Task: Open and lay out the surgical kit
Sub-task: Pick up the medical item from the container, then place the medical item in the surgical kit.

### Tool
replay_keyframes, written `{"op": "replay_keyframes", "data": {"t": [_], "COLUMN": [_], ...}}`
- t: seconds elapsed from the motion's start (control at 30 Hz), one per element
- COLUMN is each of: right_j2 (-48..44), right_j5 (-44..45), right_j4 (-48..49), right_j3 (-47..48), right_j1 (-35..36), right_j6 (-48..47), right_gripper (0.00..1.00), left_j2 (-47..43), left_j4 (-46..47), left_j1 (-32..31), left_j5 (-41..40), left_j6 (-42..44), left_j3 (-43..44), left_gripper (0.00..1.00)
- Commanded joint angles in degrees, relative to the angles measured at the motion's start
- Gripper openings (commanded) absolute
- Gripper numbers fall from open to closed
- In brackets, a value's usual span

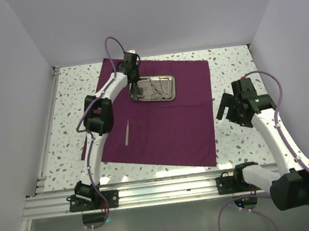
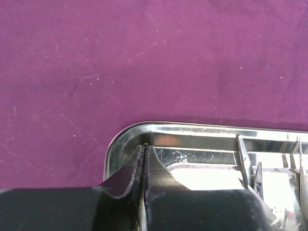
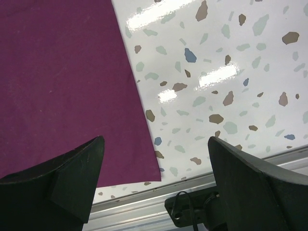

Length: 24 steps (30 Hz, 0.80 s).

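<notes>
My left gripper [image 1: 134, 84] is down at the 9 o'clock end of the steel tray [image 1: 174, 88], and its jaws are pressed together with barely a slit between them. From my left wrist the tips of that gripper [image 2: 145, 147] sit just inside the tray's rounded corner, against the bright rim [image 2: 192, 129]. A thin grey sliver shows low in the slit, but I cannot tell whether that is an instrument or just the seam. Toward 3 o'clock in that view, more silver instruments [image 2: 246, 162] lie in the tray. The tray rests on the purple cloth [image 1: 168, 133], which is spread flat over the speckled table [image 1: 230, 66]. It sits toward the cloth's 11 o'clock part, and scissor-like instruments [image 1: 158, 87] are heaped inside it. One pair of tweezers [image 1: 127, 132] lies alone on the cloth, at about 7 o'clock from the tray and well apart from it. My right gripper [image 1: 226, 110] hangs off the cloth's 3 o'clock edge above bare table, with its jaws spread wide and nothing between them. From my right wrist, the two dark fingers [image 3: 77, 183] frame the cloth's near corner [image 3: 57, 72] at 9 o'clock and the terrazzo [image 3: 226, 72] at 3 o'clock. The aluminium rail [image 3: 139, 204] runs along at 6 o'clock.
</notes>
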Motion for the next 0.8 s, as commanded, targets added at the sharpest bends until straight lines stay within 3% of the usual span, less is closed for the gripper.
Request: {"op": "replay_keyframes", "data": {"t": [0.0,0.77], "right_j2": [-1.1,-3.7], "right_j5": [-0.2,-3.8], "right_j4": [2.2,4.1], "right_j3": [-0.6,-2.0], "right_j1": [0.2,0.1], "right_j6": [-0.7,-1.8], "right_gripper": [0.93,0.93], "left_j2": [-5.3,-17.2], "left_j4": [-2.7,-3.8], "left_j1": [0.2,0.2], "left_j5": [0.0,-0.8], "left_j6": [1.3,0.9], "left_j3": [1.3,-5.1], "left_gripper": [0.00,0.00]}}
